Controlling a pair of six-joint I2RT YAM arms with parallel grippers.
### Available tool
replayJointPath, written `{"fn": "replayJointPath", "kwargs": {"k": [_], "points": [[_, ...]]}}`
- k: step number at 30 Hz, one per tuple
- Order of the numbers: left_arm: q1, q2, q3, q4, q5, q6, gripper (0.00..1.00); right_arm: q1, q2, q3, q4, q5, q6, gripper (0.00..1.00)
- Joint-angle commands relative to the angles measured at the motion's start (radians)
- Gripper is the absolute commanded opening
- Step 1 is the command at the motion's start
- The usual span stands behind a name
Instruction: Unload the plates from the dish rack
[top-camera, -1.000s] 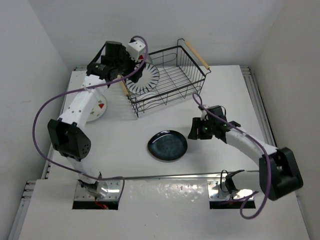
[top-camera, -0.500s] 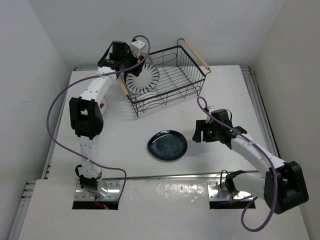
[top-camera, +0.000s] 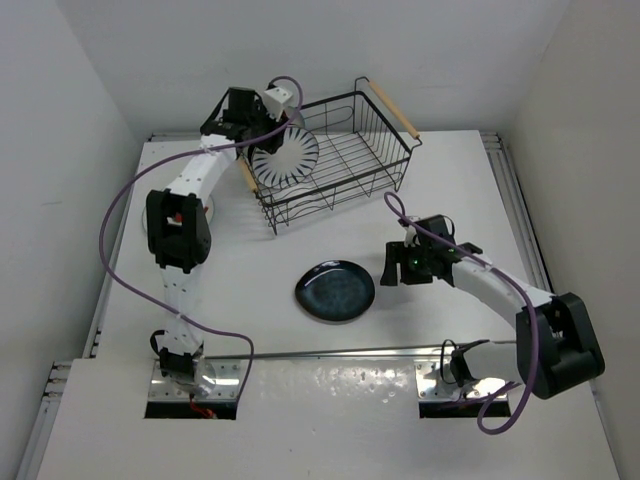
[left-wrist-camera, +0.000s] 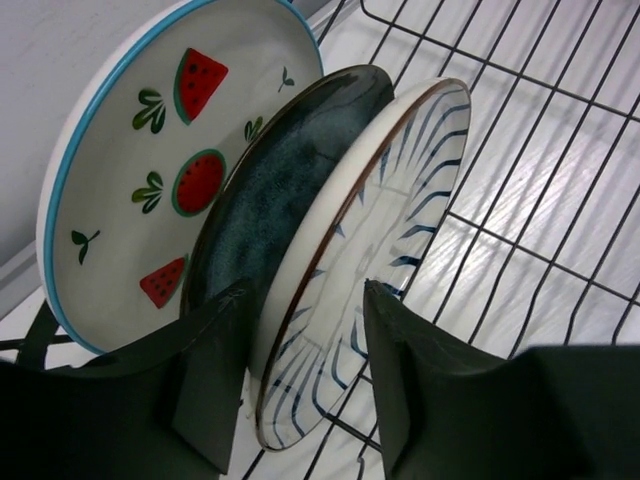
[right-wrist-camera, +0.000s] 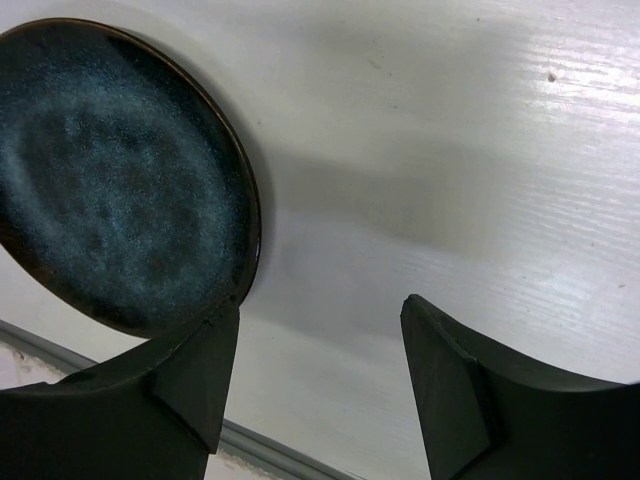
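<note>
The left gripper (left-wrist-camera: 305, 300) reaches in at the dish rack (top-camera: 350, 160) with one finger on each side of the striped plate (left-wrist-camera: 380, 220). It straddles the upper rim, which looks like the setup for pulling that plate out on its edge. The jaws stand partly apart around the rim, and I cannot tell whether they are pinching it. This plate is the obvious pick, because it is the outermost of the three standing plates and open wire floor lies beyond the gripper's right finger. Just behind the left finger stands the standing blue plate (left-wrist-camera: 280, 180), and behind that leans the watermelon plate (left-wrist-camera: 150, 150). The left finger sits in the narrow slot between the striped plate and the blue one. That close neighbour is what stands in the way, and a tilted pull would likely drag or tip it. The rack's wavy floor wires below the gripper may also catch the rim. The right gripper (right-wrist-camera: 322, 305) hangs low over the bench (right-wrist-camera: 450, 150), open and empty, with bare surface between its fingers. The flat blue plate (right-wrist-camera: 110, 180) lies just beside its left finger, leaving room on that gripper's other side for the next plate.
</note>
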Motion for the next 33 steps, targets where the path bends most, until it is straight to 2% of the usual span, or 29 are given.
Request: {"fn": "replayJointPath", "kwargs": {"k": [1, 3, 9, 12, 21, 26, 33], "points": [[0.010, 0.025, 0.044, 0.013, 0.037, 0.003, 0.52, -0.002, 0.013, 0.048, -0.002, -0.018, -0.014, 0.65], [0.011, 0.037, 0.050, 0.007, 0.044, 0.004, 0.46, -0.002, 0.014, 0.049, -0.005, -0.016, -0.017, 0.65], [0.011, 0.092, 0.113, -0.071, 0.080, 0.030, 0.44, -0.002, 0.013, 0.049, -0.025, -0.012, -0.025, 0.65], [0.013, 0.108, 0.122, -0.086, 0.080, 0.038, 0.38, -0.002, 0.014, 0.049, -0.020, -0.012, -0.020, 0.65], [0.013, 0.028, 0.115, -0.057, 0.049, 0.053, 0.05, -0.001, 0.043, 0.074, -0.020, -0.033, -0.025, 0.65], [0.013, -0.020, 0.090, -0.004, 0.048, 0.063, 0.00, -0.002, 0.053, 0.079, -0.025, -0.042, -0.028, 0.65], [0.000, -0.084, 0.069, 0.044, 0.055, 0.075, 0.00, -0.002, 0.051, 0.074, -0.029, -0.048, -0.023, 0.64]]}}
